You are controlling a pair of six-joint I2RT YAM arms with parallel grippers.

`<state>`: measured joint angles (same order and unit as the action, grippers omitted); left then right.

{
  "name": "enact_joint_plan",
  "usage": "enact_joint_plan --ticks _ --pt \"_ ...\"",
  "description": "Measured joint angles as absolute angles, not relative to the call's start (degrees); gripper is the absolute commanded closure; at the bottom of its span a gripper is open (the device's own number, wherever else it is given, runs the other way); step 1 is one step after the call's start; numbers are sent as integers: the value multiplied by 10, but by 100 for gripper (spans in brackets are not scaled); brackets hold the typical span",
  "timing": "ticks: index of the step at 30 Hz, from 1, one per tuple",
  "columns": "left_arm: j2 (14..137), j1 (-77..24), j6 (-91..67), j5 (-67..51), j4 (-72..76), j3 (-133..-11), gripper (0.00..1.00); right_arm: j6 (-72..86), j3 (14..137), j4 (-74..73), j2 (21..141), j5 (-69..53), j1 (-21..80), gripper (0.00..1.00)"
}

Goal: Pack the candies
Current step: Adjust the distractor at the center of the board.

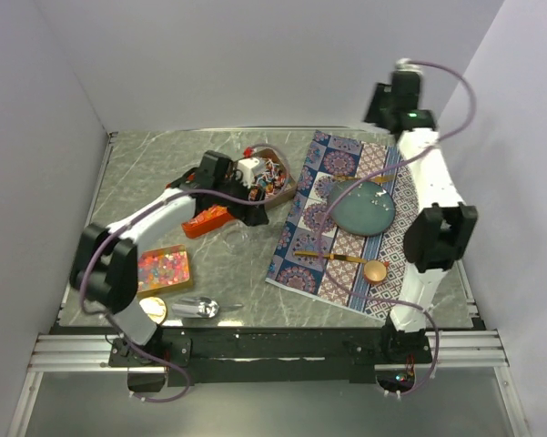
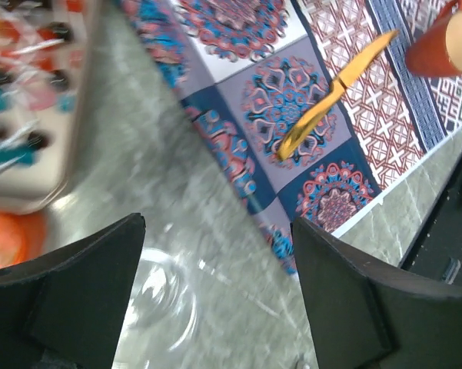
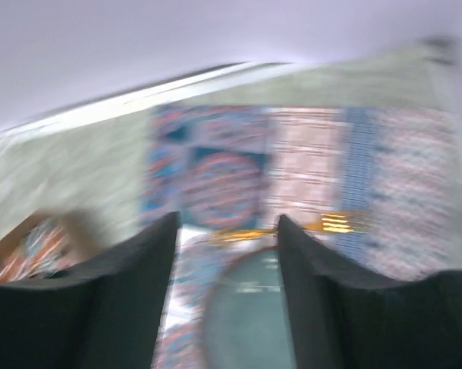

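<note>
Candies (image 1: 271,179) in brown tray (image 1: 288,168), beads (image 1: 164,264) in box (image 1: 168,286)

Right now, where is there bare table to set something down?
Two free patches on the table: the far left corner, behind the orange object, and a strip between the bead candies and the placemat. Crowded: around the wrapped candies, and the placemat, holding plate and gold cutlery.

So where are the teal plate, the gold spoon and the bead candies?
teal plate (image 1: 364,208): top view, bare middle of the dish.
gold spoon (image 1: 332,258): top view, midway along its handle.
bead candies (image 1: 164,267): top view, centre of the boxed heap.
</note>
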<state>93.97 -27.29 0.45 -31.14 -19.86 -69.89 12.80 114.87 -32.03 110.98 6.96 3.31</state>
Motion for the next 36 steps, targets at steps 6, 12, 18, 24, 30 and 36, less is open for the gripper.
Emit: enact_joint_plan --ticks 6,12,18,24,30,36 --pt "1052 -340 -9 -313 -200 -746 13 128 1034 -347 1101 72 -91 36" --pt "1064 -376 -88 -248 -190 -716 13 109 981 -396 1149 48 -161 36" --pt "1064 -366 -138 -204 -177 -693 13 80 983 -401 1183 7 -200 36" --pt "1063 -366 -168 -226 -155 -658 13 69 983 -403 1232 -28 -205 35" --pt "1071 -369 -179 -253 -131 -656 16 70 986 -403 1259 -24 -203 40" --pt "1084 -376 -178 -281 -118 -658 43 72 987 -404 1262 -20 -204 67"
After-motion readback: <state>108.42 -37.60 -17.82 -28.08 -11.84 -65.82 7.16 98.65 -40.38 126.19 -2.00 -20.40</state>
